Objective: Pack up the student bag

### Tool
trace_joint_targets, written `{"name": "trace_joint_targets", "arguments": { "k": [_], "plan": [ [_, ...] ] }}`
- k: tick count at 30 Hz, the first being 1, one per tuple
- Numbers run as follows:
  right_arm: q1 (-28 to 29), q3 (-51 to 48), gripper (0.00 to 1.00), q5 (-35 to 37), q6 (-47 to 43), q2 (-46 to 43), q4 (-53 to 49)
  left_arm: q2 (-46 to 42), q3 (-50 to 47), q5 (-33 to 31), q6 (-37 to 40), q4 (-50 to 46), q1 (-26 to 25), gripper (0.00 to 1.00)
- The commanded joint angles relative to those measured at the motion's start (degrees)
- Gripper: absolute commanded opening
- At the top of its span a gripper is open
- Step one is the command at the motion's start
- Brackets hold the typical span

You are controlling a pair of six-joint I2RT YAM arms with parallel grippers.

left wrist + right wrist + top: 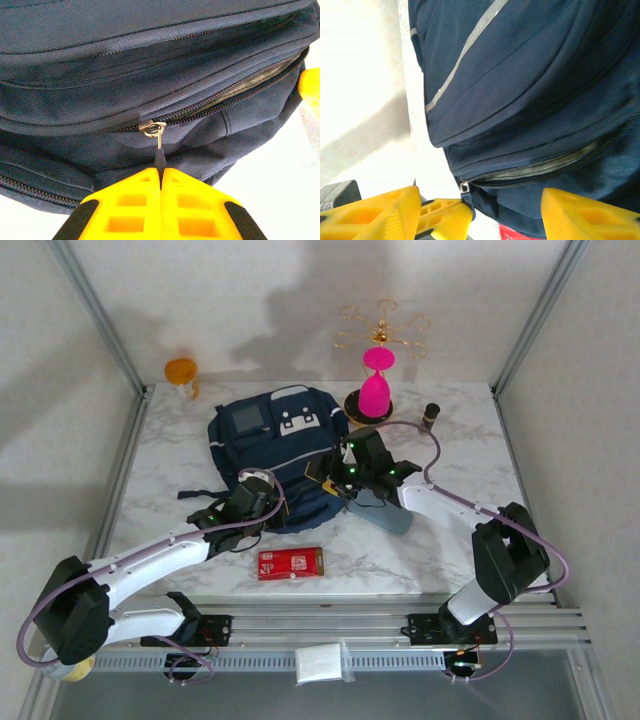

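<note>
Student bag (285, 445) at mid-worktop, packing seemingly not yet begun.
Left gripper (161, 175) with jaws pinched tight on the zip pull (159, 145) of a partly open pocket; right gripper (480, 200) with jaws spread wide, holding nothing, close by the bag; red packet (291, 563) and light-blue pencil case (385, 512) out on the white marble worktop (470, 440), probably due inside; pale walls, metal frame posts around.

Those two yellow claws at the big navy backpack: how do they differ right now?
The left gripper has its yellow fingers pressed together, while the right gripper has its fingers spread wide. The left gripper pinches the small metal zipper pull of the navy blue fabric backpack, whereas the right gripper clamps nothing. Both have yellow fingers and sit at the backpack's partly open zipper.
</note>
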Motion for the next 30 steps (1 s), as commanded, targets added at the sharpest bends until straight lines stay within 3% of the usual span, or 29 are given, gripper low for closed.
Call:
{"name": "trace_joint_targets", "arguments": {
  "k": [1,8,13,18,24,30],
  "plan": [
    [1.54,-0.49,0.62,3.80,6.95,0.86,6.96,0.17,2.14,1.05,-0.09,3.58,-0.75,0.00],
    [6.36,2.32,0.55,8.09,11.81,7.56,11.10,-0.40,1.98,0.30,-0.26,3.93,-0.75,0.00],
    [8.22,1.84,0.56,14.09,13.79,8.04,9.50,-0.03,1.99,0.60,-0.13,4.19,-0.57,0.00],
    [8.46,4.98,0.39,17.19,14.10,11.54,10.61,-1.00,1.45,0.05,-0.17,4.60,-0.53,0.00],
    [8.64,8.74,0.00,18.31,9.34,12.55,9.32,-2.56,2.01,-2.65,0.68,1.30,-0.25,0.00],
    [7.69,10.03,0.00,12.94,2.55,7.98,5.50,-4.37,4.00,-10.57,0.20,-9.89,1.31,0.00]
  ]
}}
